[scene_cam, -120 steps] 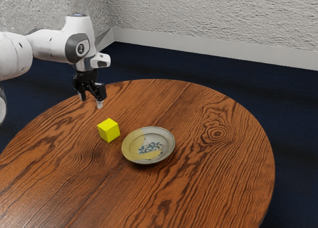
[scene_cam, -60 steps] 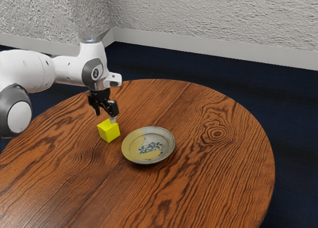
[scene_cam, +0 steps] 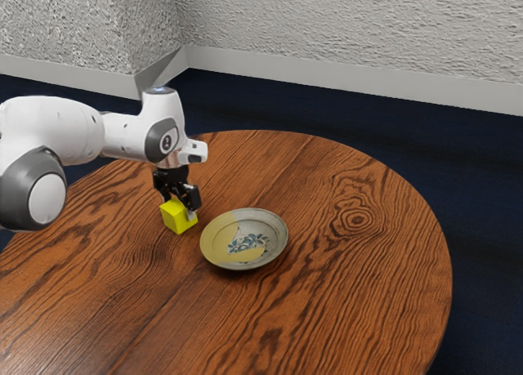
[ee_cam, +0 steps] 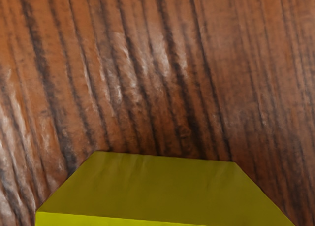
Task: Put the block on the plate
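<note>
The yellow block [scene_cam: 176, 220] is seated on the table, near the plate but apart from it, toward the exterior view's left. The tool [scene_cam: 181, 207] has been brought down at the block, but how far it is open, and whether the block is gripped, cannot be told from this angle. The block is set close under the hand, as is shown in the wrist view.

If the block is pinched off-centre or too high, it could be twisted or dropped as it is raised. If it is lifted before a firm hold is made, it could be left behind or tipped over.

The plate [scene_cam: 215, 252] is shallow, with a raised rim; should the block be carried across too low, that rim could be struck and the plate pushed along the table [scene_cam: 343, 301]. If release is made off the middle, the block could be left tilted on the rim.
</note>
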Controlling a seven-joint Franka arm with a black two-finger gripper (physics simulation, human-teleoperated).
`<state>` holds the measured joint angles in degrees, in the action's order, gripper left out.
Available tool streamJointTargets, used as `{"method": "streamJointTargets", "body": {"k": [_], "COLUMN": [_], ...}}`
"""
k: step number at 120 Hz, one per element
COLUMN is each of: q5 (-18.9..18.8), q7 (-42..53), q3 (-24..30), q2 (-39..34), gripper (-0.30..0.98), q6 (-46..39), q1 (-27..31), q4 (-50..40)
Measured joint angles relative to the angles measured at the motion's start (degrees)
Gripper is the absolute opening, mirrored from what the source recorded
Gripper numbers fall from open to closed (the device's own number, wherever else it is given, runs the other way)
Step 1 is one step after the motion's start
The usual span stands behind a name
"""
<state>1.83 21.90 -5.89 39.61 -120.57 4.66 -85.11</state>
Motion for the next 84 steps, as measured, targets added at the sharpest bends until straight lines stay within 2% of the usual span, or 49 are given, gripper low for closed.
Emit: {"method": "streamJointTargets", "body": {"k": [16,28,36,60,84], "q5": [0.19,0.16,-0.01,-0.26,-0.08], "q7": [0.13,0.2,0.19,0.28,0.27], "q3": [0.0,0.0,0.01,0.07,0.1], "q2": [0.67,0.64,0.55,-0.52,-5.92], "gripper": [0.66,0.45,0.38,0.39,0.39], "q6": [-0.56,-0.79,-0.93,-1.01,1.3], "q1": [-0.02,-0.15,-0.16,-0.91,-4.08], "q4": [-0.05,0.13,0.33,0.38,-0.85]}}
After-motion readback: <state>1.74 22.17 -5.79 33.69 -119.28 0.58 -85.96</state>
